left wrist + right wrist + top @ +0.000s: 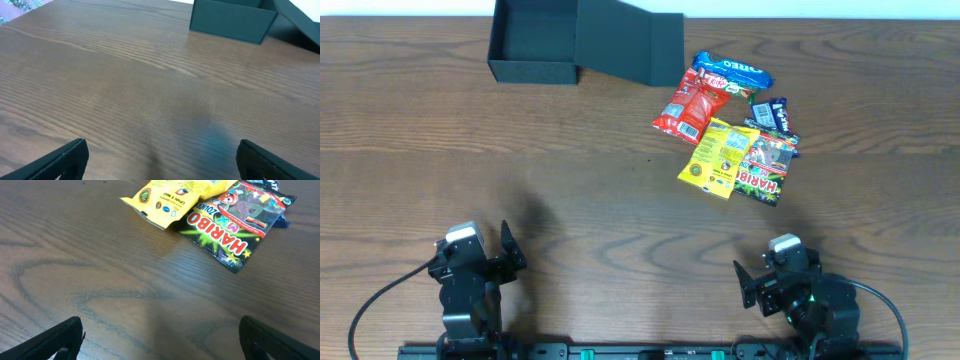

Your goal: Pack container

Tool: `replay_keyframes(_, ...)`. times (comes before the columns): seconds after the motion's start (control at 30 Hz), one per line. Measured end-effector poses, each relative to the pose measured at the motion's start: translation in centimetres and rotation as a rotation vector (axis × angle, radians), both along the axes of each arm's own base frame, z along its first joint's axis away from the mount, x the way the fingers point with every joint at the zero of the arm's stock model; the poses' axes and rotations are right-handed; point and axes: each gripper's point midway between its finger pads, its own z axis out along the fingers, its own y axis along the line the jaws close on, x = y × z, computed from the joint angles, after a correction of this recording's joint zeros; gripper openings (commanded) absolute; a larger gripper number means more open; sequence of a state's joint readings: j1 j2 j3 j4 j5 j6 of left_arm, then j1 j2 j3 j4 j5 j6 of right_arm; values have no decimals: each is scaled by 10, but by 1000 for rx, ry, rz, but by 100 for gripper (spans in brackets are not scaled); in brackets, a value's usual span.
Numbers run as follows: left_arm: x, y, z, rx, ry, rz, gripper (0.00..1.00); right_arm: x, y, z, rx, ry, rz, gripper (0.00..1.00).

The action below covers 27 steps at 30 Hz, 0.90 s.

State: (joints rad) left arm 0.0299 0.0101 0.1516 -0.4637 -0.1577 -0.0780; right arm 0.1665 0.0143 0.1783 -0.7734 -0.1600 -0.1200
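1. The brown wood-grain worktop (600,190) carries everything.
2. The dark charcoal-teal rectangular cardboard container (533,72) sits at the worktop's 11 o'clock edge. It is open, with its flap lid (630,45) slanting off toward 3 o'clock, and it is well apart from both pincers.
3. The left pincer (160,155) is spread wide and grips nothing. The container lies at its 1 o'clock.
4. The right pincer (160,332) is also spread wide and grips nothing. The container lies at its 10 o'clock.
5. A black Haribo bag (235,225) and a yellow packet (175,197) lie touching each other at the right pincer's 11 to 12 o'clock, apart from it.
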Motion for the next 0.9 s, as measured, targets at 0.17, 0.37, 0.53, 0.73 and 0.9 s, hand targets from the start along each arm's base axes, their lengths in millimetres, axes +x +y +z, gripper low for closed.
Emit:
replay_keyframes(0.17, 0, 0, 0, 0, 0, 0, 95, 0, 0, 0, 0, 0, 0, 99)
replay_keyframes(0.37, 0, 0, 0, 0, 0, 0, 95, 0, 0, 0, 0, 0, 0, 99)
replay_keyframes(0.53, 0, 0, 0, 0, 0, 0, 95, 0, 0, 0, 0, 0, 0, 99)
replay_keyframes(0.73, 1, -4, 1, -22, -8, -18, 95, 0, 0, 0, 0, 0, 0, 99)
replay_keyframes(0.9, 5, -34, -2, -162, -17, -149, 95, 0, 0, 0, 0, 0, 0, 99)
